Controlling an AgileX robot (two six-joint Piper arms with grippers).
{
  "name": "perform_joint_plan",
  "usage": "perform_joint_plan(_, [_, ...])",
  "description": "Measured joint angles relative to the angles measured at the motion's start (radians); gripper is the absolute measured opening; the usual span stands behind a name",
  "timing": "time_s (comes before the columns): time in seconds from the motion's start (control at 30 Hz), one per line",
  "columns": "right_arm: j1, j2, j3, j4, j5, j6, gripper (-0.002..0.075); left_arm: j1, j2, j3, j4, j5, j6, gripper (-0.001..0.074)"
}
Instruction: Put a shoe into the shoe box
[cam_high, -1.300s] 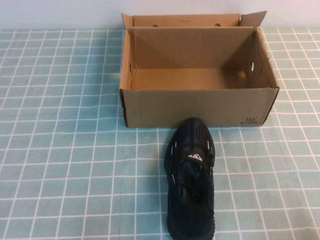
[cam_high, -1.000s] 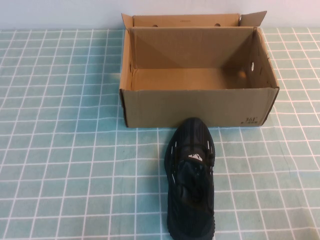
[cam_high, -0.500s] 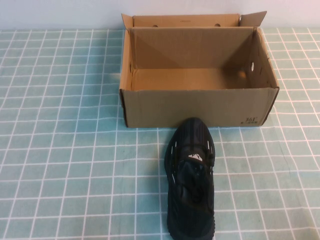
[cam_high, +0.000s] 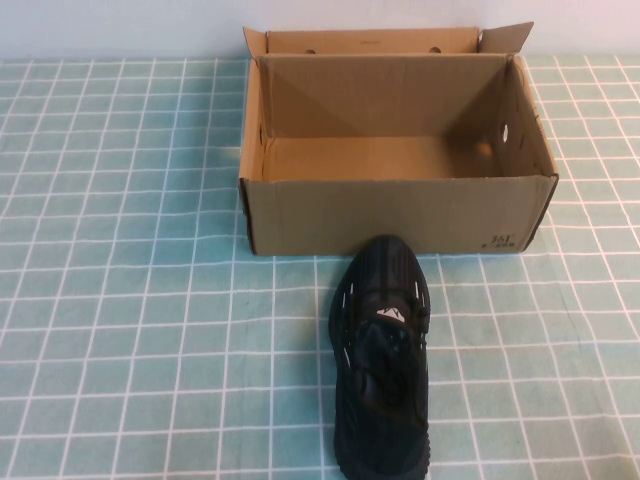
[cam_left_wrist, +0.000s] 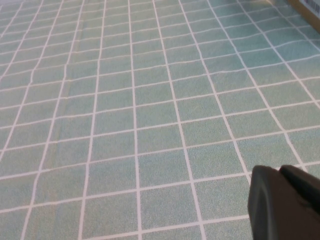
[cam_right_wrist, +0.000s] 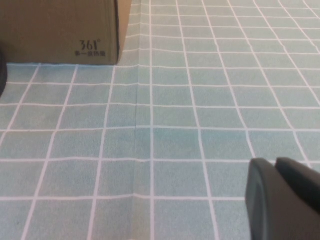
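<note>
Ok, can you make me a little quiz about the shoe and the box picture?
1. True or false: the shoe already lies inside the box.
2. Which way does the shoe's toe point: A) toward the box, B) away from the box?
3. Fill in: the left gripper and right gripper, each seen only from its own wrist camera over the checked cloth, are both ____.

Key:
1. False: it sits on the cloth in front of the box.
2. A.
3. Shut, holding nothing.
</note>
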Motion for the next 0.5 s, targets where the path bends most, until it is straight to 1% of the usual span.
perform_joint_plan(0.2, [0.000,0.000,0.000,0.000,-0.005,-0.005,0.0000,0.000,0.000,0.000,0.000,0.000,0.000,-0.0004])
perform_joint_plan(0.33, [0.000,0.000,0.000,-0.078,-0.100,-0.033,0.0000,0.000,0.000,0.000,0.000,0.000,0.000,-0.0004])
perform_joint_plan(0.43, [0.000,0.000,0.000,0.028,-0.185,0.038,0.0000,0.000,0.000,0.000,0.000,0.000,0.000,-0.0004])
perform_joint_plan(0.5, [0.000,0.000,0.000,0.164,-0.268,0.100,0.0000,0.000,0.000,0.000,0.000,0.000,0.000,-0.0004])
